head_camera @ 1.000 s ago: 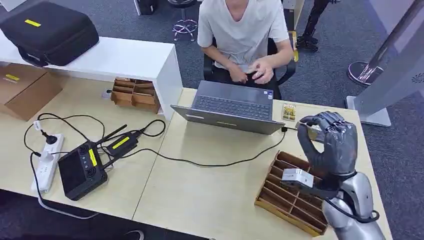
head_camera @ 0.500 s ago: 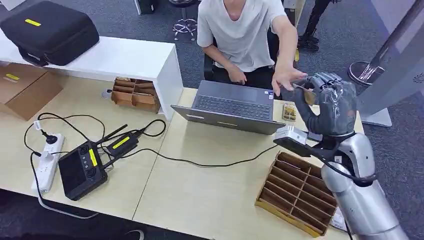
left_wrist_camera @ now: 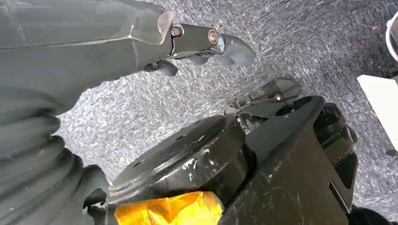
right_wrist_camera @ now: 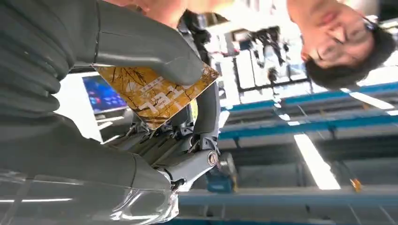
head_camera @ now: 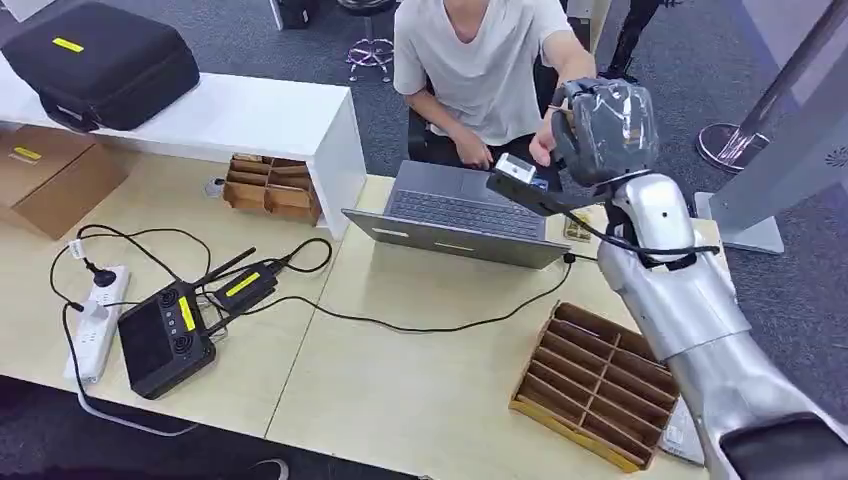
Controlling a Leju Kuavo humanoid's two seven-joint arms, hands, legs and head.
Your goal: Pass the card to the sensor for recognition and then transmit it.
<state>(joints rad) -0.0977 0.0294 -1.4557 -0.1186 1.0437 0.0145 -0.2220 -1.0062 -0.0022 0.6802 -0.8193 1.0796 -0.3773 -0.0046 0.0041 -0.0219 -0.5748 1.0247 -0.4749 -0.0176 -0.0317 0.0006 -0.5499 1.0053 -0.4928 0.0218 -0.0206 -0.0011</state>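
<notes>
The robot's right hand (head_camera: 605, 118) is raised over the far side of the pale wooden table (head_camera: 420, 390), right up by the person in the light grey T-shirt (head_camera: 487, 60) sitting behind the open grey laptop (head_camera: 462, 212). From the head camera only the glossy grey back of that hand shows, so whatever it holds is hidden there. The right wrist camera sorts that out: a yellow-orange card with dark branch-like print (right_wrist_camera: 157, 96) sits pinched between the thick grey thumb and the darker fingers (right_wrist_camera: 206, 110), so that hand is gripping the card. The person's hand (head_camera: 548, 143) is tucked right beside the robot's hand, mostly covered by it, and whether it touches the card can't be made out.

The left hand (left_wrist_camera: 206, 44) shows up in the left wrist camera hanging over speckled grey carpet (left_wrist_camera: 300, 42), fingers loosely curled in a bit with nothing in them, though part of it is cut off by the grey cover, so whether it counts as open or closed is hard to call.

Nearer the robot, a brown cardboard divider tray with slots (head_camera: 590, 385) lies on the table, partly behind the silver forearm. A black handheld controller with yellow stickers (head_camera: 165, 340) and a white power strip (head_camera: 95, 320) sit well off to the left, tangled in black cables.
</notes>
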